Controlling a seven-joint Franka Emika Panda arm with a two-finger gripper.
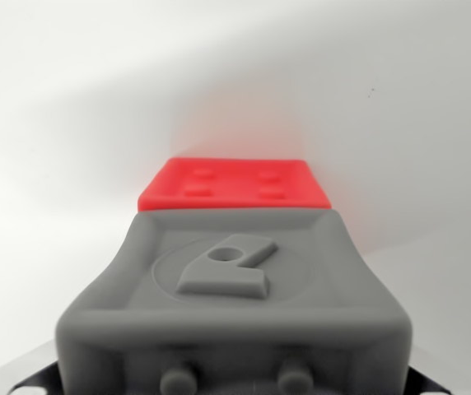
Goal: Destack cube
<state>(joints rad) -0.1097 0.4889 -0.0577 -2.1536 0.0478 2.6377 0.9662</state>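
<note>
- A grey moulded plastic cube fills the lower half of the wrist view, from about 7 o'clock round to 5 o'clock, its top face carrying a raised emblem inside a shallow ring.
- Two small round studs sit on its near face at the bottom edge (one toward 7 o'clock, one toward 5 o'clock).
- A red plastic cube [234, 184] with four small square recesses on its top face lies just past the grey cube's far edge, a little toward 12 o'clock of the picture's centre; the two appear to meet along that edge.
- The fingers show at the bottom corners, holding the grey cube between them.
- A plain white surface [71, 123] lies all around, tinged pink just beyond the red cube toward 12 o'clock.
- Two cubes show; whatever lies beneath the red one is out of sight.
</note>
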